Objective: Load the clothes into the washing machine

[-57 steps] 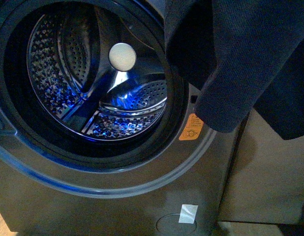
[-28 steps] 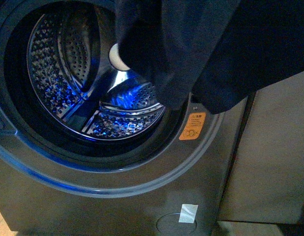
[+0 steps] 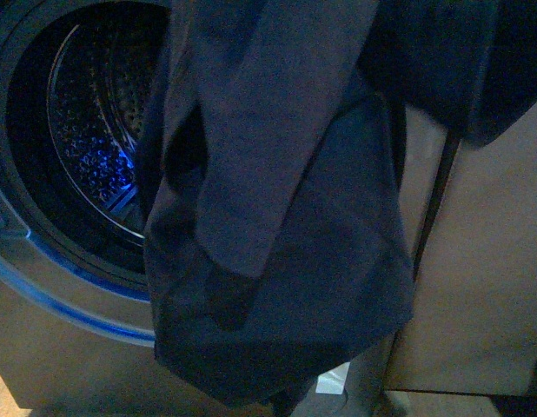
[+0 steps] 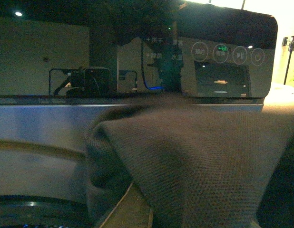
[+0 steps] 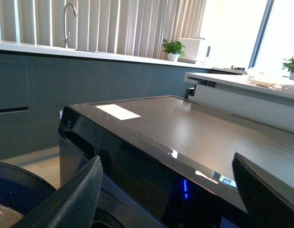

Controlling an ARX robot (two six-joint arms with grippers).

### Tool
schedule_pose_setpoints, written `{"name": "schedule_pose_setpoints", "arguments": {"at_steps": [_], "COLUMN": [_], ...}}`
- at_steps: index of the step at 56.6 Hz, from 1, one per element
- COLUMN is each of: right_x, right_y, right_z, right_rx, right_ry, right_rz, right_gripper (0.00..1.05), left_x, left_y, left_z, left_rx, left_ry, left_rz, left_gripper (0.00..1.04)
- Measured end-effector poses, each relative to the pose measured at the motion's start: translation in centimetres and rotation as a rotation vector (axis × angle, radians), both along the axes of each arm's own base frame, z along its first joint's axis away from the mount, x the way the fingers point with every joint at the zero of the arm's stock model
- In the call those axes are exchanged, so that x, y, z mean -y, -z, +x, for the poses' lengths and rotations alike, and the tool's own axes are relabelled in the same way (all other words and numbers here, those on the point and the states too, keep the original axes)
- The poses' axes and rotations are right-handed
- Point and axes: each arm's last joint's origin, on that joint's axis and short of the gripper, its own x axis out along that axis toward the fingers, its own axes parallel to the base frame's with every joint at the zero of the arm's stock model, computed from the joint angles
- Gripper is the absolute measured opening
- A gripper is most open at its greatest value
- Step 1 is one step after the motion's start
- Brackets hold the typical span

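Note:
The clothes [image 3: 277,226], a large dark navy knit garment, hang in front of the washing machine [image 3: 43,330] and cover the right half of its round porthole. The perforated drum [image 3: 95,148] shows at the left, lit blue. In the left wrist view the clothes [image 4: 199,166] fill the lower part of the picture below the machine's control panel [image 4: 223,52]; my left gripper is shut on them and its fingers are hidden under the fabric. My right gripper [image 5: 171,190] is open and empty, above the machine's top [image 5: 185,128].
A plain grey-brown panel [image 3: 477,278] stands right of the machine. A white tape patch [image 3: 334,379] peeks out below the garment. In the right wrist view a counter with a tap [image 5: 68,19] and potted plants [image 5: 173,47] lies behind the machine.
The clothes have swung down and to the left across the porthole. They now hide the drum's centre, the orange sticker and most of the door ring.

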Motion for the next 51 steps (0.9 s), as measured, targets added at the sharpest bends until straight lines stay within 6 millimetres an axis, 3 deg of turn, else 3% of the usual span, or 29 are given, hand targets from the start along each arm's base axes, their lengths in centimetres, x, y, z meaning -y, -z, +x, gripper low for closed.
{"name": "schedule_pose_setpoints", "arguments": {"at_steps": [6,20,27,32,41,51], "right_x": [0.0,0.0,0.3,2.0,4.9,6.3], "right_y": [0.0,-0.1,0.7,3.3,9.6,16.1], "right_z": [0.0,-0.1,-0.7,-2.8,-7.3,-9.7], "right_rx": [0.0,0.001,0.023,0.011,-0.111,-0.262], "right_ry": [-0.001,0.006,0.285,0.428,0.511,0.573], "right_rz": [0.001,0.004,0.156,0.207,0.223,0.256], "right_gripper": [0.99,0.97,0.97,0.97,0.97,0.97], "left_x": [-1.5,-5.7,-7.5,-8.9,-10.3,-10.4], "left_y": [1.2,3.7,6.4,9.2,13.2,16.9], "left_z": [0.7,3.2,5.1,6.8,8.3,9.2], "left_rx": [-0.022,-0.071,-0.122,-0.168,-0.222,-0.264], "left_ry": [0.011,-0.097,-0.125,-0.147,-0.169,-0.178], "left_rz": [-0.003,-0.021,-0.015,-0.005,0.007,0.023], "left_gripper": [0.11,0.11,0.11,0.11,0.11,0.11]}}
